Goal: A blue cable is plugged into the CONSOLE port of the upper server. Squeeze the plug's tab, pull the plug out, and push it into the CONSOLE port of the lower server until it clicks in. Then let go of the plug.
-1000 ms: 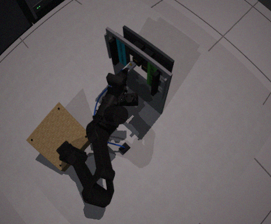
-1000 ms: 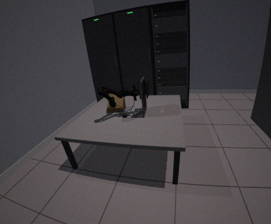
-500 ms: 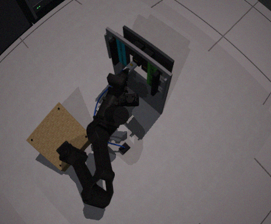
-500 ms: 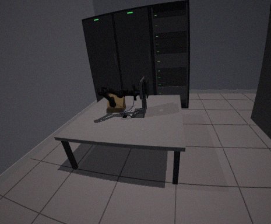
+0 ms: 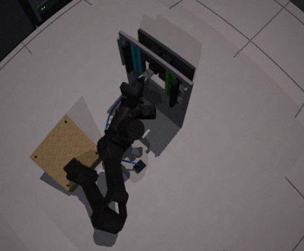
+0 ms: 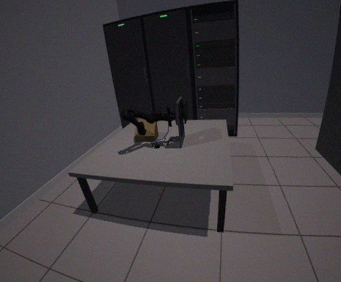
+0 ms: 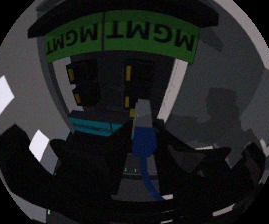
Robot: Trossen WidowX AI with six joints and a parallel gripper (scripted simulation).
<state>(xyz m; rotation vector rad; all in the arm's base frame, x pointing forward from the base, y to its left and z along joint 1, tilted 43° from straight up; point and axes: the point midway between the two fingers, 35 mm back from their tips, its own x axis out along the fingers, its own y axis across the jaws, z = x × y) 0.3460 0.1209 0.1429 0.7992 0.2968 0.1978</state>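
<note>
The plug of the task has a pale grey, squarish, slightly see-through-looking head and a saturated blue boot that tapers toward its cable. It is at the upright grey rack frame, with its head pointing into the frame's opening, between the bright green MGMT label strip and the teal label strip. The black gripper is clamped on the plug, one dark finger on either side. In the wrist view the head lies near the frame's black ports with yellow marks; whether it is seated in one, I cannot tell. The tab is too small to make out.

The thin, smooth blue cable leaves the boot in a soft curve, and away from the frame it runs to a small black block on the pale table. A tan, square wooden-looking board with dark dots near its corners sits apart from the frame, on the side where the black jointed arm is.
</note>
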